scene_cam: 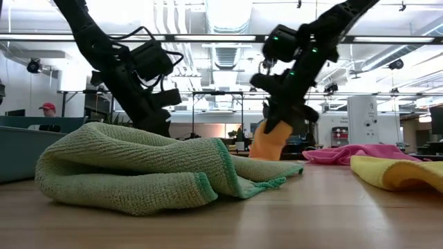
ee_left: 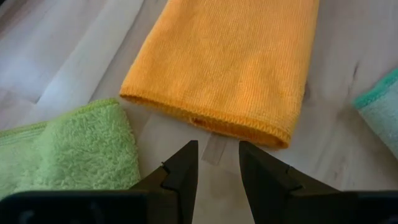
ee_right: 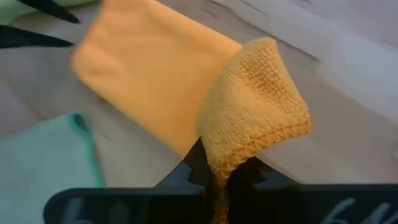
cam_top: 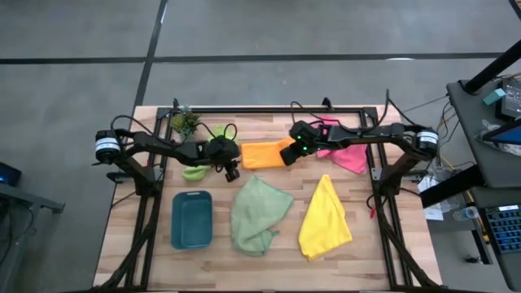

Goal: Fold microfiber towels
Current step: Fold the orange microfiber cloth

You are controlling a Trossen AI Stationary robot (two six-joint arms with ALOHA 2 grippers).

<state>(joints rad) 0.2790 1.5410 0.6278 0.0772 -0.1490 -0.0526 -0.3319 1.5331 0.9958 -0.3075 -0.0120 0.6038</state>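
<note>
The bench [cam_top: 269, 268] is carrying five towels: the pale sage green towel [cam_top: 259, 213] and the yellow towel [cam_top: 326, 220] are lying loose and crumpled toward the front edge, and the pink towel [cam_top: 348, 155] is bunching near the back right corner. At the back centre the orange towel [cam_top: 262, 154] is lying partly doubled over, the right gripper [ee_right: 219, 177] pinching its raised end, so this fold looks under way. The left gripper [ee_left: 217, 163] is hovering narrowly parted and empty beside the lime green towel [ee_left: 74, 146]; four towels seem left to do.
</note>
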